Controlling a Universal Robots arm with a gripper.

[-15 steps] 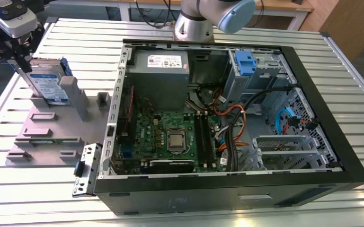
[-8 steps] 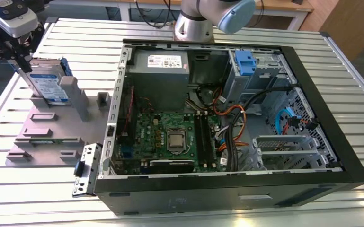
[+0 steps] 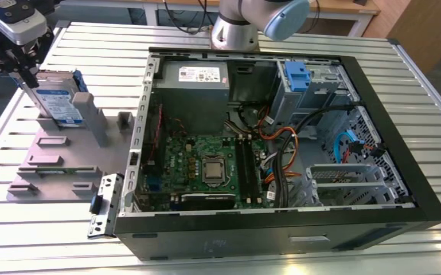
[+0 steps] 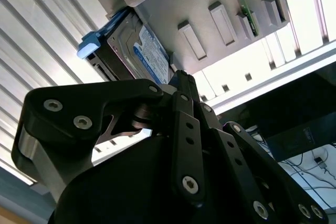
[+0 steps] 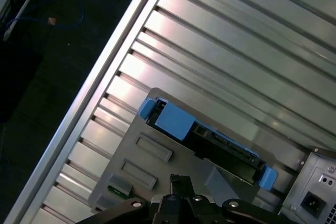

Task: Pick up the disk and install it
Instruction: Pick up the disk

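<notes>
My hand clenched, grasping nothing. Flat silver-metal disk in blue plastic carrier stands upright just beside and below hand, slotted in grey plastic fixture on slatted aluminium bench. Open black computer case well apart.

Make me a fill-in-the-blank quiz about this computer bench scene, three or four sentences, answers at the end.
1. The disk stands on edge in the grey holder, to the exterior view's ____ of the open computer case.
2. The disk's plastic carrier frame is ____ in colour.
3. The end effector hangs nearest to the ____.
4. Inside the case, the motherboard is ____ in colour.
Missing words: left; blue; disk; green.
</notes>
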